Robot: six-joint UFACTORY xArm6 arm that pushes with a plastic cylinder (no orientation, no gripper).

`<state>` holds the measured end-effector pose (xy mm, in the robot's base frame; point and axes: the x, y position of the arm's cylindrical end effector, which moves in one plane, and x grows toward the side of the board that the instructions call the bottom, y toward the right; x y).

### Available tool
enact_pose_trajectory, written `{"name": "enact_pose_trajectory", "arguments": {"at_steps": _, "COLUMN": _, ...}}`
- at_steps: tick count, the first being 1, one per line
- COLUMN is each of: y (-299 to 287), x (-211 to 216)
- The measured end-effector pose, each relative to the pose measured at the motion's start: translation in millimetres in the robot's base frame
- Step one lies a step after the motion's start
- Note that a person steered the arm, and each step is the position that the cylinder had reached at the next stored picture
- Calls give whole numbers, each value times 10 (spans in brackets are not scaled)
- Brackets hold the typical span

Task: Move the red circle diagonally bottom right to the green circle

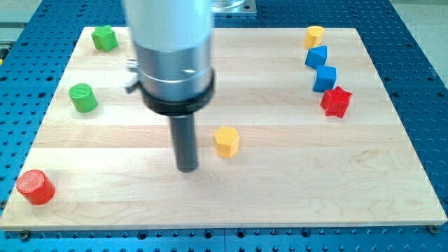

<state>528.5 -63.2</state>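
Note:
The red circle (35, 187) lies at the board's bottom left corner. The green circle (82, 97) sits above it, near the left edge. My tip (187, 169) rests on the board at the middle, well to the right of both circles and just left of a yellow hexagon block (227, 141). The tip touches no block.
A green block (105, 38) sits at the top left. At the top right are a yellow block (314, 35), two blue blocks (316, 57) (325, 78) and a red star (336, 101). The arm's grey housing (171, 52) hides part of the board's top middle.

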Motion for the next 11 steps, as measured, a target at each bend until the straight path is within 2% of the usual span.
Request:
{"name": "enact_pose_trajectory", "arguments": {"at_steps": 1, "y": 761, "x": -385}}
{"name": "enact_pose_trajectory", "arguments": {"at_steps": 2, "y": 1679, "x": -398}}
{"name": "enact_pose_trajectory", "arguments": {"at_steps": 3, "y": 1687, "x": -125}}
{"name": "enact_pose_trajectory", "arguments": {"at_steps": 4, "y": 2417, "x": -296}}
{"name": "enact_pose_trajectory", "arguments": {"at_steps": 5, "y": 2180, "x": -209}}
{"name": "enact_pose_trajectory", "arguments": {"at_steps": 6, "y": 1391, "x": -100}}
{"name": "enact_pose_trajectory", "arguments": {"at_steps": 7, "y": 77, "x": 656}}
{"name": "enact_pose_trajectory", "arguments": {"at_steps": 8, "y": -921, "x": 882}}
{"name": "enact_pose_trajectory", "arguments": {"at_steps": 9, "y": -1963, "x": 785}}
{"name": "enact_pose_trajectory", "arguments": {"at_steps": 10, "y": -1922, "x": 365}}
{"name": "enact_pose_trajectory", "arguments": {"at_steps": 11, "y": -1490, "x": 131}}
